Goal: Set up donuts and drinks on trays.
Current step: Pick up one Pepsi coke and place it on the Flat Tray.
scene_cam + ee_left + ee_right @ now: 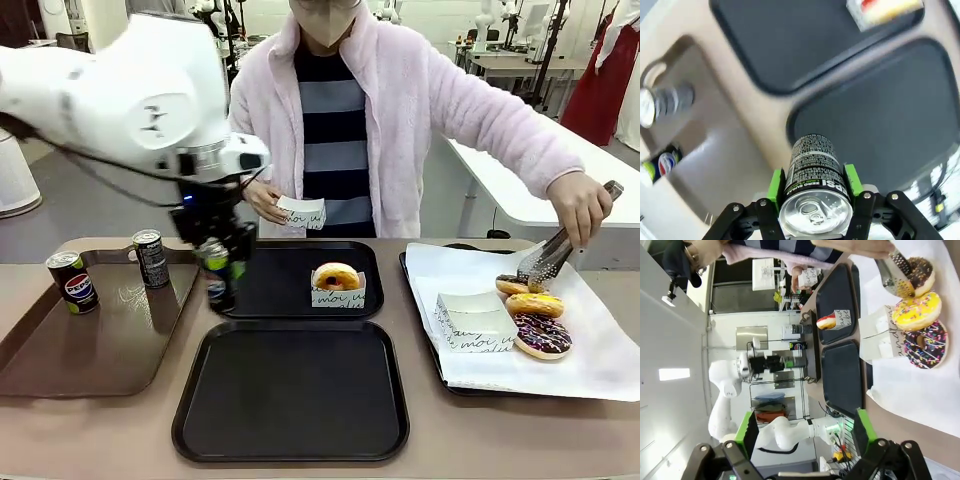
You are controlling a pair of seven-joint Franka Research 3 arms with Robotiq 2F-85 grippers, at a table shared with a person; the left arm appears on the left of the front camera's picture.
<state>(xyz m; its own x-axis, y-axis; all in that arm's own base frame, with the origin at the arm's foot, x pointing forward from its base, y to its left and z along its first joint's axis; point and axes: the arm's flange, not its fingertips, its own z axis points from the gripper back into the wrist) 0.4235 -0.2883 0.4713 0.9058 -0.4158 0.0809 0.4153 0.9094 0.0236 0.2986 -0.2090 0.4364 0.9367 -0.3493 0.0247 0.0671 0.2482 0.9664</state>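
Note:
My left gripper (pixel 216 268) is shut on a black Pepsi can (pixel 213 262), held upright over the gap between the brown tray and the far black tray (pixel 270 300). In the left wrist view the can (pixel 815 175) sits between the green pads (pixel 775 185) of my left gripper (pixel 815 192). A donut (pixel 337 276) in a white sleeve stands on the far tray. The near black tray (pixel 290 390) is bare. Two more cans (pixel 72 282) (pixel 150 258) stand on the brown tray (pixel 110 340). My right gripper (pixel 807 435) is open and holds nothing.
At the right, a paper-lined tray (pixel 590 360) holds three donuts (pixel 535 305) and a stack of white sleeves (pixel 475 320). The person holds tongs (pixel 560 245) over the donuts with one hand and a sleeve (pixel 300 212) in the other.

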